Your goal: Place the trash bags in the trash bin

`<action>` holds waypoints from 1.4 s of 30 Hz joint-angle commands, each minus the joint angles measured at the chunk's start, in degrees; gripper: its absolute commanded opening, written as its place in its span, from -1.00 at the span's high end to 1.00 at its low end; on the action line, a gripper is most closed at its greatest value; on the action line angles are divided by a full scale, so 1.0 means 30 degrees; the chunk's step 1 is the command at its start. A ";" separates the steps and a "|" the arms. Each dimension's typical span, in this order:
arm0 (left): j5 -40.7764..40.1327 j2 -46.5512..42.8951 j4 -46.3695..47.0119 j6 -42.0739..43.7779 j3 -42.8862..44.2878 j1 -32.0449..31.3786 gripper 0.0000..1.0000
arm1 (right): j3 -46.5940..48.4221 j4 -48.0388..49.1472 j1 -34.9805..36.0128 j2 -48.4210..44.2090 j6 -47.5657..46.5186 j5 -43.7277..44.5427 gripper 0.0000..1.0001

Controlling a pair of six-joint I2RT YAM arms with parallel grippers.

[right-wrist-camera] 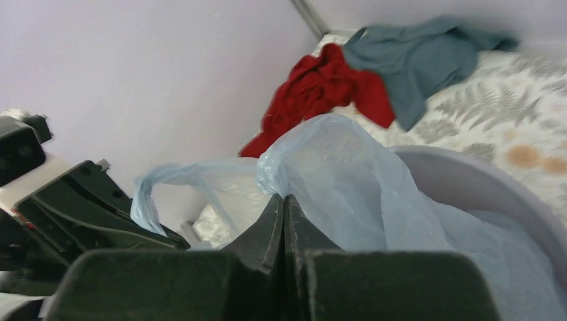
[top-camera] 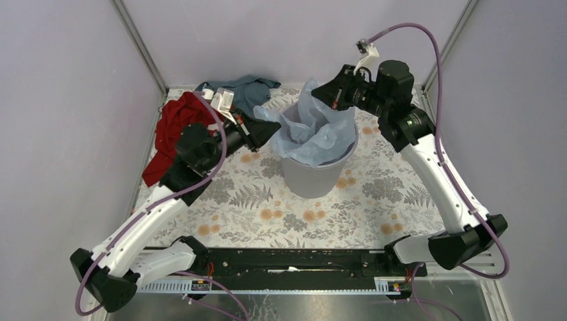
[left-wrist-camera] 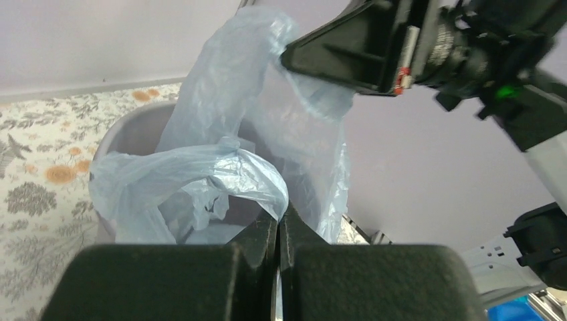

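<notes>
The blue trash bag (top-camera: pixel 314 134) sits half inside the grey trash bin (top-camera: pixel 314 179), mid frame, stretched between the left tool (top-camera: pixel 269 128) pinching its left edge and the right tool (top-camera: pixel 321 95) pinching its top, with the bin right below.

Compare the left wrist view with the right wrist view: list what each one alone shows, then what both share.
Left wrist only: past the left gripper's own shut fingers, the right gripper seen from outside, pinching the raised top of the trash bag, with a green light on the right arm.
Right wrist only: the red cloth and the teal-grey cloth heaped in the corner, and the left gripper seen from outside.
Both: the pale blue trash bag held over the trash bin, and the floral table cover.
</notes>
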 commanded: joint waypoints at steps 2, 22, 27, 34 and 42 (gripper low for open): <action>0.1299 0.2929 0.4384 0.0172 0.0124 0.0080 1.00 | -0.3450 0.7025 -0.3340 -0.0151 0.7684 -0.7844 1.00; 0.5475 -0.1745 0.5512 -0.4559 -0.5698 0.1918 1.00 | -0.4907 -0.6870 -0.7128 -0.6205 -0.2616 -0.0794 1.00; 0.5475 -0.2692 0.4609 -0.5089 -0.7350 0.1933 1.00 | -0.6931 -0.7220 -0.7119 -0.7751 -0.3122 0.0396 1.00; 0.5106 -0.3443 0.2678 -0.4614 -0.7628 0.1932 1.00 | -0.7865 -0.7432 -0.7131 -0.8252 -0.3675 0.1000 0.28; 0.5275 -0.3130 0.3031 -0.5003 -0.7482 0.1947 1.00 | -0.7184 -0.8773 -0.7123 -0.8984 -0.3264 0.0035 -0.95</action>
